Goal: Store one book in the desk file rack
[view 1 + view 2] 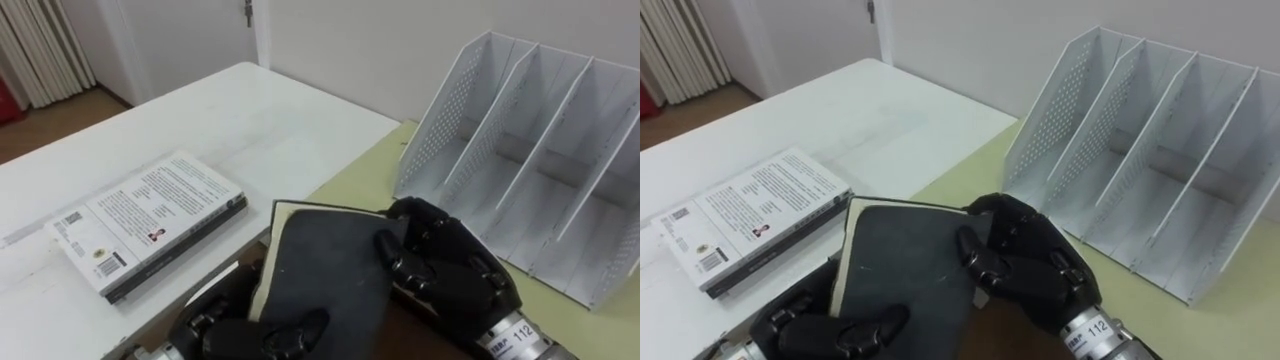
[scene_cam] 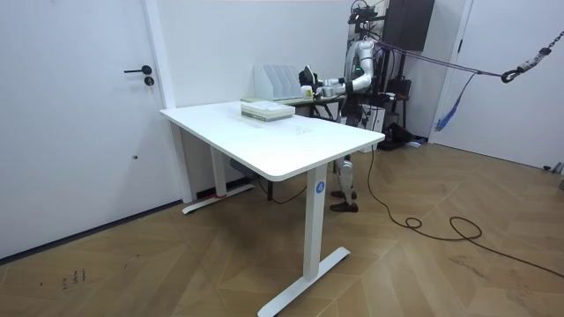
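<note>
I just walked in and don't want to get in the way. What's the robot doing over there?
The robot holds a dark book with both hands: the left hand grips its near end, and the right hand curls over its right edge. The white file rack stands ahead on the greenish desk. Its visible slots are empty, so the book is not yet stored. A second, light-covered book lies flat on the white table.

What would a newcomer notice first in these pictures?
A dark book in the foreground, gripped by the left hand from below and the right hand at its right edge. Behind it to the right stands a white file rack; a white book lies on the white table at left.
</note>
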{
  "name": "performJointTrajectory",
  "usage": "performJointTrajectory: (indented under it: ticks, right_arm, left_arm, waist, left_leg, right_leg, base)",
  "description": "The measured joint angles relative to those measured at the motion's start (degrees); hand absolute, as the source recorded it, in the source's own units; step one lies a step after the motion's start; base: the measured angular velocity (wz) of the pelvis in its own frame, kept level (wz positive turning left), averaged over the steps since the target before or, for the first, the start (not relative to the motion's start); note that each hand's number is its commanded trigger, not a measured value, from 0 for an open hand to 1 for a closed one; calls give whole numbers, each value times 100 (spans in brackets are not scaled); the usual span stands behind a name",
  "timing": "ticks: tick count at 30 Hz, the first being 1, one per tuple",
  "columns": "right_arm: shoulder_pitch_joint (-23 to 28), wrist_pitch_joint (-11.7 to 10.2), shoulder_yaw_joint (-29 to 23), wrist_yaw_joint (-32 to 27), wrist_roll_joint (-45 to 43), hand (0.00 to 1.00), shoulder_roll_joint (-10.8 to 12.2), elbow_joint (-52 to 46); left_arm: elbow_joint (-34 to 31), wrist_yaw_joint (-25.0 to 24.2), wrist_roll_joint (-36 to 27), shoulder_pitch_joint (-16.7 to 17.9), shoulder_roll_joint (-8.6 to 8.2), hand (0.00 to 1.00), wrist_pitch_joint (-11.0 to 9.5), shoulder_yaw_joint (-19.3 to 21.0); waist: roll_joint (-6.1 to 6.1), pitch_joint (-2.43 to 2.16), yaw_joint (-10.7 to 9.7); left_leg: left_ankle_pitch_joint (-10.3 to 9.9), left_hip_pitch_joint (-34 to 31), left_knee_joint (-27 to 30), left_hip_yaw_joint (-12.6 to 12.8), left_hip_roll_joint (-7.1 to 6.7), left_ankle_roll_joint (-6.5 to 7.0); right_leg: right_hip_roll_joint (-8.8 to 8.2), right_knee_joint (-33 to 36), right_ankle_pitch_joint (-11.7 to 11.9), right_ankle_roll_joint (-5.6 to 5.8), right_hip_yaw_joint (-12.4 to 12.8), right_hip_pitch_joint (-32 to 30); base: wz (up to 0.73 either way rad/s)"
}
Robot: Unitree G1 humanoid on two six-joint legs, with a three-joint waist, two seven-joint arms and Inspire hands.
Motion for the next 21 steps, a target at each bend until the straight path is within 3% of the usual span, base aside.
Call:
performJointTrajectory:
  ticks: [4, 5, 6, 7, 14, 21]
  right_arm:
    - [0, -84, 36, 4, -4, 100, 4, -16]
    - [0, -85, 37, 8, -5, 100, 4, -16]
    - [0, -85, 37, 9, -4, 100, 5, -16]
    - [0, -86, 37, 9, -2, 100, 4, -16]
    - [0, -99, 164, 20, -135, 100, -103, -59]
    - [-64, -18, 302, 11, -530, 100, -243, -69]
  left_arm:
    - [0, 1, -2, 0, -2, 100, 0, -65]
    - [0, 1, -2, 0, 1, 69, 0, -77]
    - [0, 1, -2, 0, 1, 27, 0, -87]
    - [0, 2, -2, 0, 0, 0, 0, -90]
    - [28, 179, 5, -13, 23, 0, -16, -93]
    - [470, 412, 29, -52, -81, 0, -44, -100]
  waist:
    - [34, 8, 0]
    - [43, 12, 0]
    - [49, 15, 0]
    - [53, 16, 0]
    - [33, 11, 11]
    - [-5, 28, -25]
  left_leg:
    - [0, -1, 0, 0, 0, 0]
    - [0, -2, 0, 0, 0, 0]
    - [0, -3, 0, 0, 0, 0]
    - [0, -3, 0, 0, 0, 0]
    - [0, 1, 1, 16, 5, 0]
    - [0, -2, 2, 24, 4, 0]
  right_leg:
    - [0, 1, 0, 0, 0, 0]
    - [0, 2, 0, 0, 0, -2]
    - [0, 2, 0, 0, 0, -3]
    - [-1, 4, 0, 0, 0, -7]
    - [1, 12, 0, 0, 34, -16]
    - [6, 12, 1, -1, 28, -13]
  base:
    - [0]
    - [0]
    - [0]
    - [0]
    - [0]
    - [0]
